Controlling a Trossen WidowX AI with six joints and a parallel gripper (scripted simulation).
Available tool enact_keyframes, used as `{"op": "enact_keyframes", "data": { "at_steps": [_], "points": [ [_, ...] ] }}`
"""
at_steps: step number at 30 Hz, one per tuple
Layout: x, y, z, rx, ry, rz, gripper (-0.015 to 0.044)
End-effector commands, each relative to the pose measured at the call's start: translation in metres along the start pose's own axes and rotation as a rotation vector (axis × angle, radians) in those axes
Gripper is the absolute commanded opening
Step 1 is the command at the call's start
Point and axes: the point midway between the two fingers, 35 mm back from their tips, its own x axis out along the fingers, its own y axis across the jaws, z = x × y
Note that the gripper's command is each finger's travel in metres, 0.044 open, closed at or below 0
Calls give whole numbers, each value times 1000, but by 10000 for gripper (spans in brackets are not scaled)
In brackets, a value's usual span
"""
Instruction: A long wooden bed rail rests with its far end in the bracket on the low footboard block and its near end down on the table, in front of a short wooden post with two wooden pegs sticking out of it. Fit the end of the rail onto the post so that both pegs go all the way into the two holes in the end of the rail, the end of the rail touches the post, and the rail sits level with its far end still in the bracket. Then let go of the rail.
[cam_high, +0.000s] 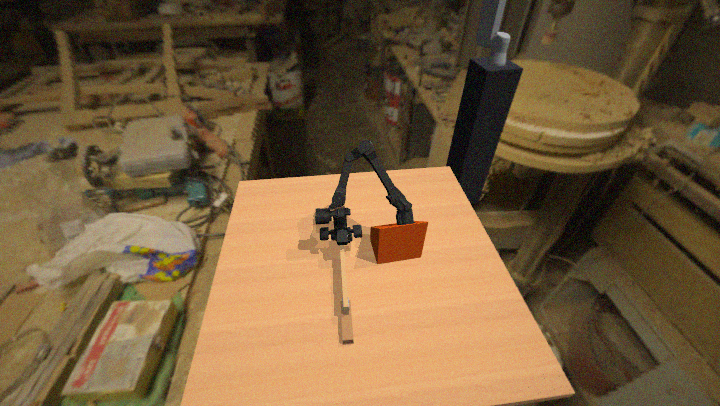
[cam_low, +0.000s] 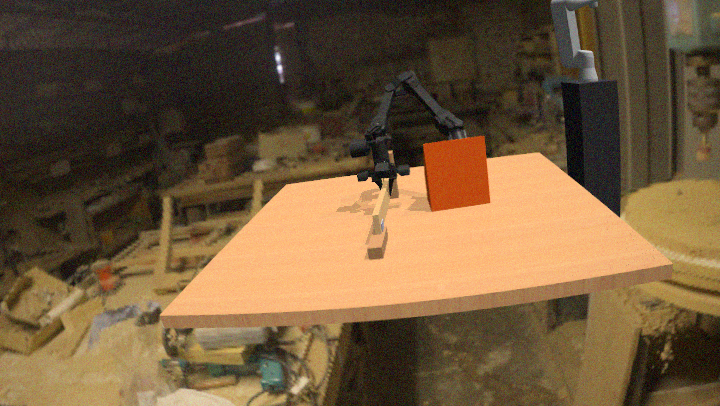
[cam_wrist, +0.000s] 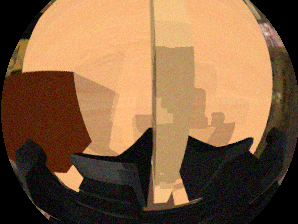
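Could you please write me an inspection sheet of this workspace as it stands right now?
Surface: wooden table, bearing the arm, rail and blocks.
Job's things: bed rail, near end lifted; far end on the footboard block. Post stands just behind the pincer; pegs too small to tell.
Clutter: orange block beside the arm.
Grippers: pincer shut on the bed rail's near end.
Cables: nothing seen on the table.
Surroundings: blurred workshop; dark pillar at the table's far corner.
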Motion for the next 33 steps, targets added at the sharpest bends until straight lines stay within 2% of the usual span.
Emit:
{"op": "enact_keyframes", "data": {
  "at_steps": [1,33],
  "points": [
    [-2,-2,-3,2,1,-8,0],
    [-3,-1,-13,2,2,-8,0]
  ]
}}
